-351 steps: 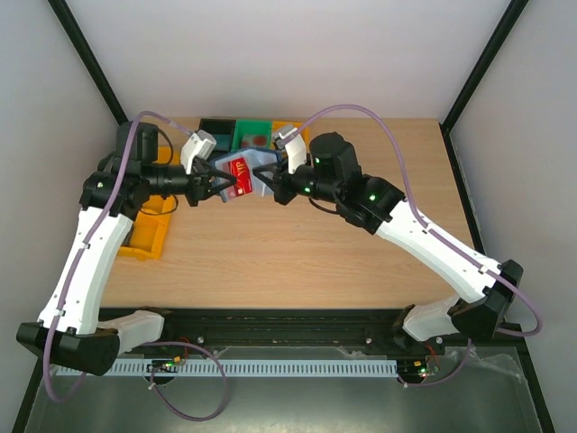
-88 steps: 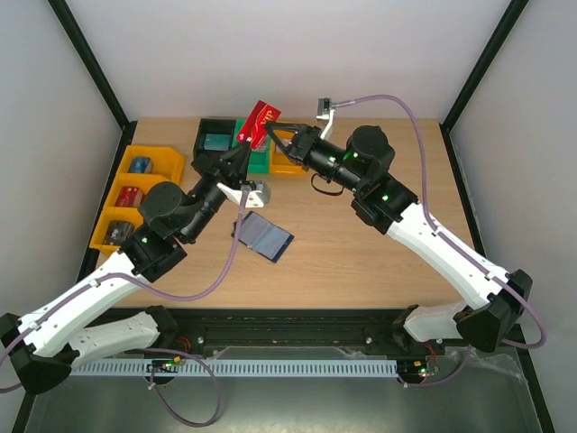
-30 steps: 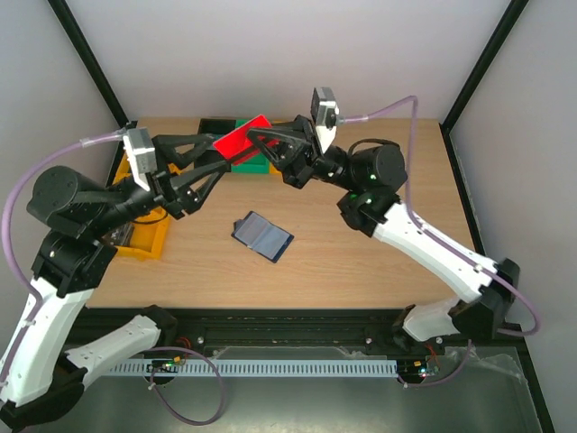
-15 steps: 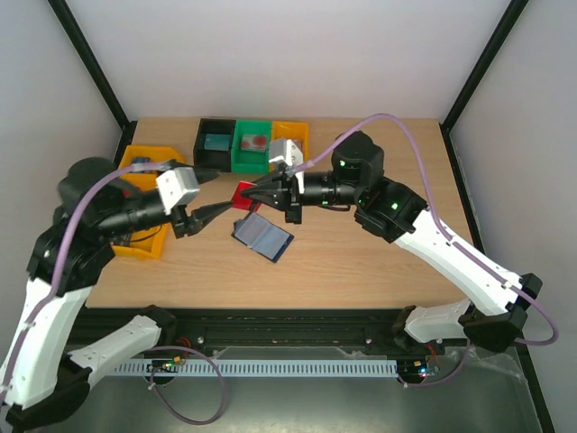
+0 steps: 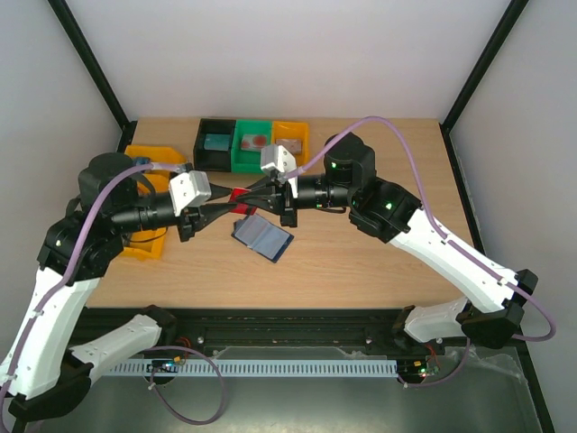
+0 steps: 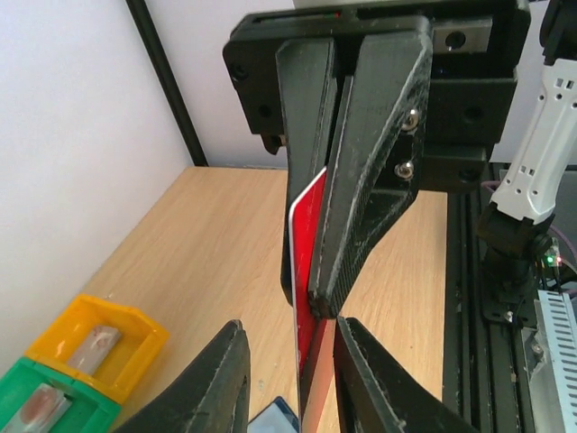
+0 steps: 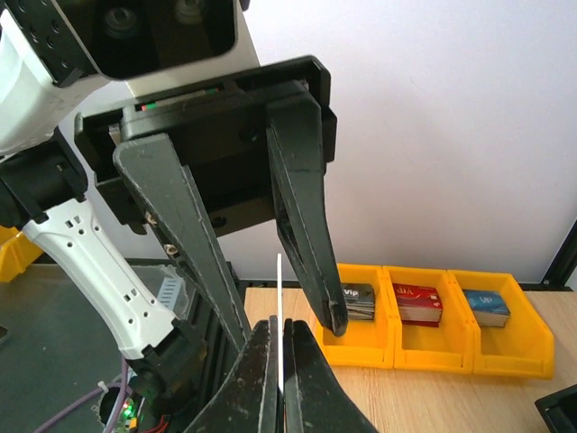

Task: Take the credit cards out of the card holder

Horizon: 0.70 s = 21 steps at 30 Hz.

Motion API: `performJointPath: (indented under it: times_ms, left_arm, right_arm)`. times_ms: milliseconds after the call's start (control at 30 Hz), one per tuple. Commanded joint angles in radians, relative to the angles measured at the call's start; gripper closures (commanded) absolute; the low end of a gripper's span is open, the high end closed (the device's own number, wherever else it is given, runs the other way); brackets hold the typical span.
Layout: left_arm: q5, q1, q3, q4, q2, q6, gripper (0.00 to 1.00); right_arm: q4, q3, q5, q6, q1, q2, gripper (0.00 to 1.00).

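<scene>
The red credit card (image 6: 309, 212) is out of the card holder (image 5: 262, 237) and hangs in the air between the two arms, above the worktop (image 5: 361, 262). The holder lies open and flat below it, a little toward the near edge, touched by neither arm.

The right claw (image 6: 311, 299) is pinched fully closed on the card's two flat faces and carries it edge-up. The left claw (image 6: 291, 327) faces it head-on, its jaws parted and standing on either side of the card's free end. The right wrist view shows a clear gap on both sides, so it has hold of nothing yet.

This looks like a handover from right to left. The card is probably very light, stiff enough to keep its shape, yet thin and smooth, so it could pivot or slide if pinched at a corner. The safest hold seems to be flat on both faces, well in from the edge and clear of the right fingers. The right claw should let go only once that grip is firm.
</scene>
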Motion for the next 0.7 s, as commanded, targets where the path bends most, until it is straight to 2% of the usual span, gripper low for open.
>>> performJointPath:
  times_ms: [0, 133, 300, 400, 467, 500, 533, 567, 600, 667]
  left_arm:
    - [0.031, 0.001, -0.012, -0.033, 0.001, 0.016, 0.71]
    - [0.038, 0.000, -0.006, -0.047, 0.008, 0.028, 0.70]
    - [0.044, -0.003, 0.005, -0.045, 0.018, 0.021, 0.97]
    - [0.039, -0.003, 0.017, -0.037, 0.018, 0.010, 0.98]
    - [-0.013, 0.005, 0.024, 0.011, 0.018, -0.066, 0.98]
    - [-0.061, 0.012, 0.031, 0.033, 0.023, -0.090, 0.98]
    - [-0.137, 0.018, 0.043, 0.039, 0.036, -0.101, 0.98]
    - [-0.238, 0.022, 0.066, 0.028, 0.062, -0.099, 0.98]
    - [-0.356, 0.024, 0.104, -0.008, 0.102, -0.084, 0.98]
    - [-0.697, 0.025, 0.217, -0.137, 0.235, -0.030, 0.98]
  right_arm:
    - [0.052, 0.027, -0.016, 0.001, 0.010, -0.027, 0.98]
    - [0.052, 0.029, -0.015, -0.002, 0.010, -0.027, 0.98]
    - [0.047, 0.030, -0.013, 0.000, 0.010, -0.026, 0.98]
    - [0.042, 0.031, 0.007, -0.004, 0.011, -0.030, 0.98]
    - [0.037, 0.031, 0.075, 0.008, 0.010, -0.035, 0.98]
    - [0.040, 0.030, 0.145, 0.028, 0.010, -0.036, 0.82]
    - [0.045, 0.024, 0.245, 0.049, 0.010, -0.035, 0.33]
    - [0.052, 0.015, 0.350, 0.073, 0.009, -0.032, 0.05]
    - [0.060, 0.005, 0.470, 0.098, 0.007, -0.029, 0.01]
    - [0.069, -0.007, 0.718, 0.164, -0.009, -0.019, 0.01]
